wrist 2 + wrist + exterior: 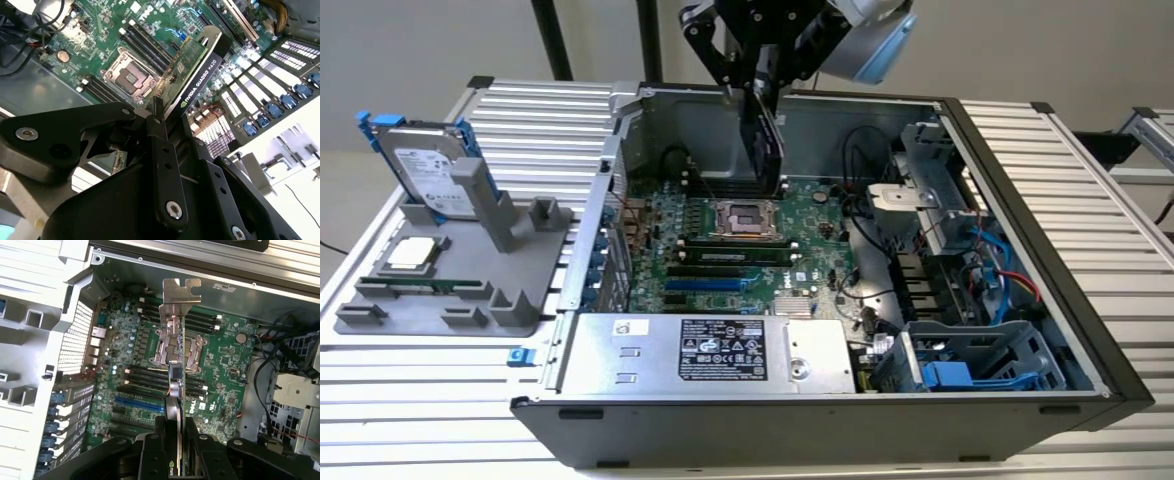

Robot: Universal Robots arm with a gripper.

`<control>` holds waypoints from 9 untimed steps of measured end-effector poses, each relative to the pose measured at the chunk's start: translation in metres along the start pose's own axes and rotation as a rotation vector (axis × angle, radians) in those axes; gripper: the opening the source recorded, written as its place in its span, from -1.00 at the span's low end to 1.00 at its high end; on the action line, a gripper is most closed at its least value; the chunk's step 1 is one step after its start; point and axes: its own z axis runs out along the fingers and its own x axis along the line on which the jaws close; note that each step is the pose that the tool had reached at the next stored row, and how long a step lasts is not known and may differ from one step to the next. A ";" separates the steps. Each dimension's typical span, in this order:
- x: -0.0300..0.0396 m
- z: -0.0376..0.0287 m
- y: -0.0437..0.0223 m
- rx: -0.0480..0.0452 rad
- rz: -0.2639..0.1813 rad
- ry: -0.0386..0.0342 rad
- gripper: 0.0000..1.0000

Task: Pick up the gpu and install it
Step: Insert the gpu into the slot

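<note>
My gripper [758, 92] is shut on the gpu [765, 145], a thin card held on edge above the motherboard [821, 275] of the open computer case [1067, 300]. The card hangs over the back part of the board, near the processor socket [744, 217], apart from the slots. In the second wrist view the gpu [202, 70] shows its black shroud and green board beyond my gripper [162, 117]. In the first wrist view the gpu [176, 370] is seen edge-on, its silver end bracket [181, 291] farthest from my gripper [176, 429], and a blue slot [137, 404] lies on the motherboard [225, 385].
A grey fixture [454, 300] at the exterior view's left carries a silver hard drive [430, 172] in a blue frame and a square processor chip [411, 252]. Inside the case are a power supply [707, 352], cables [994, 275] and a drive cage [974, 355].
</note>
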 end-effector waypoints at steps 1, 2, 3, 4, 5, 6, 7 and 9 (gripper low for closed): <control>0.0000 0.0000 0.0000 -0.0001 -0.004 0.0002 -1.00; 0.0000 0.0000 0.0000 -0.0002 -0.008 0.0004 -1.00; 0.0000 0.0000 0.0000 -0.0003 -0.012 0.0006 -1.00; 0.0000 0.0000 0.0000 -0.0004 -0.015 0.0008 -1.00; 0.0000 0.0000 0.0000 -0.0005 -0.019 0.0009 -1.00; 0.0000 -0.0001 0.0000 -0.0006 -0.023 0.0011 -1.00; 0.0000 -0.0002 0.0000 -0.0005 -0.026 0.0015 -1.00; 0.0000 -0.0003 0.0000 -0.0006 -0.034 0.0019 -1.00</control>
